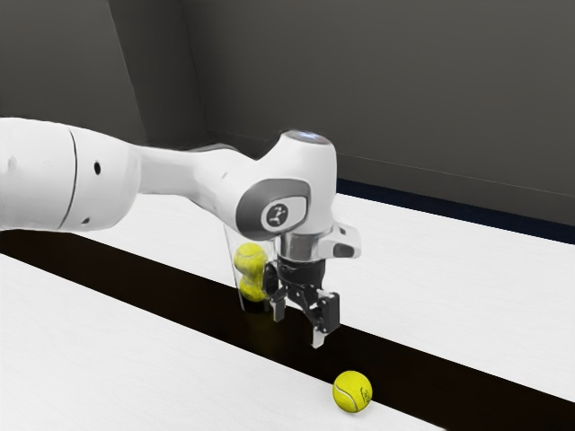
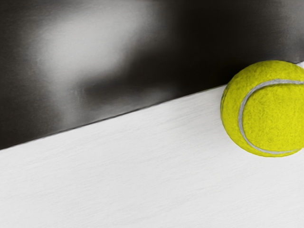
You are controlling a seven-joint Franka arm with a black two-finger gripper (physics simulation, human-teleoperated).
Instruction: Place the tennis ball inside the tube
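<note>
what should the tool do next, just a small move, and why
I'd probably carry the tool, fingers open, away from the tube until it hangs over the loose tennis ball, before lowering. That ball sits on the table's white part, by the dark strip's edge, off to one side of the tool, with nothing yet between the fingers.

The exterior view looks from the arm's (image 1: 171, 171) side, back from the jaws and higher than them, slanting down across the bench (image 1: 467, 269). The wrist view looks down from just above the jaws, much nearer. Both share the ball (image 1: 352, 391), lower than the jaws, and the dark strip's (image 1: 404, 377) edge beside it.
</note>
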